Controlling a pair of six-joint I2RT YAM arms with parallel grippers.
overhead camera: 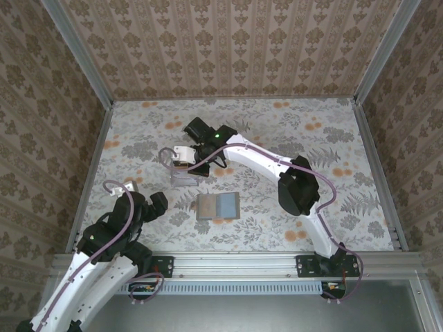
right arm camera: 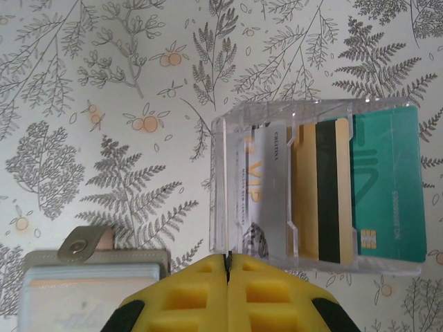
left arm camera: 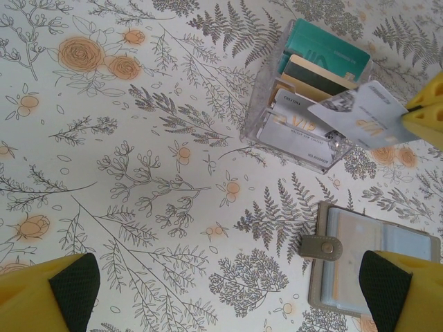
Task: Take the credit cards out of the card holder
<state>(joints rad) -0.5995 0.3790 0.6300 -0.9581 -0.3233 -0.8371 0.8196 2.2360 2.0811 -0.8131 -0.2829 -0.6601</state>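
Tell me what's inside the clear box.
A teal card, a tan card with a black stripe and a grey VIP card, in a row. They overlap, and the held card above covers one corner, so anything behind is hidden.

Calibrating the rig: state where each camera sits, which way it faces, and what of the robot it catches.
Top external: above and behind the bases, looking down on the table; the left arm and right arm show.
Left wrist: on the left arm, facing down at the cloth; the left gripper is wide open.
Right wrist: facing straight down on the clear box; the right gripper is shut on a pale grey card.
Shared: both wrist views show the clear box and the card holder.
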